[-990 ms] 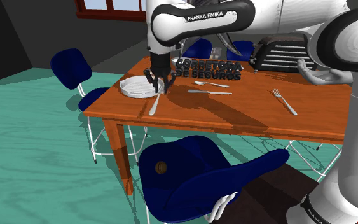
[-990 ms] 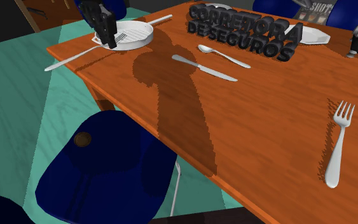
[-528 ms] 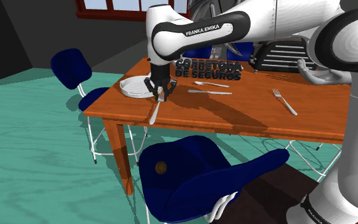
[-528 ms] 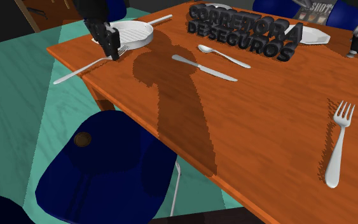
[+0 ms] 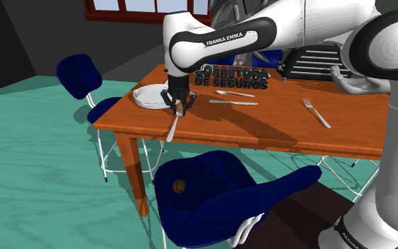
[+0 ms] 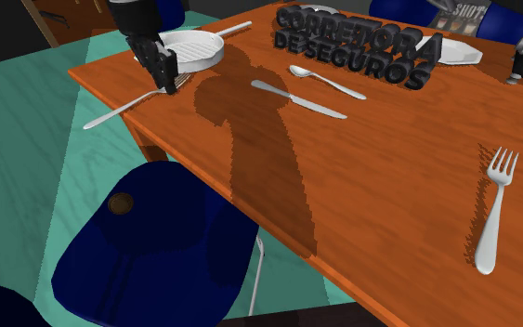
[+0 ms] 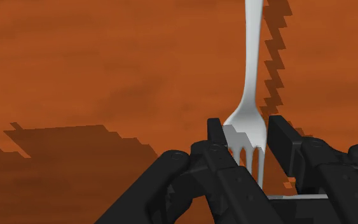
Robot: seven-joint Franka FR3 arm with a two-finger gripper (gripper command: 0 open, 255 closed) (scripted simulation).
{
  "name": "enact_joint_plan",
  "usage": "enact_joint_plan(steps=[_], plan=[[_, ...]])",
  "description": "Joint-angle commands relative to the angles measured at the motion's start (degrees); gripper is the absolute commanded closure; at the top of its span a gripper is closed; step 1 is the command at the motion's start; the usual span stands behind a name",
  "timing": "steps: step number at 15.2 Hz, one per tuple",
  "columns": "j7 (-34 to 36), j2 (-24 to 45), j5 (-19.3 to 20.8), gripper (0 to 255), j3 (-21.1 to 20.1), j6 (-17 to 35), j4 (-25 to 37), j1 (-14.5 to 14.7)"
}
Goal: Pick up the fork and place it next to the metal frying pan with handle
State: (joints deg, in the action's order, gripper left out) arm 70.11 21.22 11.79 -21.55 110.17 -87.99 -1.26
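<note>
My black gripper [image 5: 177, 106] is shut on a silver fork [image 5: 172, 127] at its head end, just beside the white round frying pan [image 5: 150, 95] near the table's corner. From the second exterior view, the gripper [image 6: 168, 82] clasps the fork [image 6: 118, 108], whose handle slants out past the table edge; the pan [image 6: 194, 46] lies right behind it. In the wrist view the fingers [image 7: 214, 130] pinch the fork [image 7: 250, 108] at its tines, low over the brown tabletop, with the gripper [image 7: 247, 132] closed around it.
A second fork [image 5: 316, 113] lies on the table's other side, seen also as the fork [image 6: 493, 214] near the second exterior view's right. A knife [image 5: 232, 102], a spoon [image 5: 235, 93] and dark block letters [image 5: 231, 76] occupy the middle. Blue chairs [image 5: 211, 191] stand around the wooden table [image 5: 261, 131].
The gripper has carried the fork away from over the pan toward the table's near edge and lower, staying shut on it.
</note>
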Motion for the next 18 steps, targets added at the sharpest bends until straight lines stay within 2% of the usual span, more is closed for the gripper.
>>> enact_joint_plan(steps=[1, 2, 7, 11, 18], plan=[[0.0, 0.0, 0.0, 255, 0.0, 0.0, 0.0, 0.0], [0.0, 0.0, 0.0, 0, 0.0, 0.0, 0.0, 0.0], [0.0, 0.0, 0.0, 0, 0.0, 0.0, 0.0, 0.0], [-0.54, -1.02, -0.61, 0, -0.38, -6.75, 5.83, 0.44], [-0.54, -1.02, -0.61, 0, -0.38, -6.75, 5.83, 0.44]])
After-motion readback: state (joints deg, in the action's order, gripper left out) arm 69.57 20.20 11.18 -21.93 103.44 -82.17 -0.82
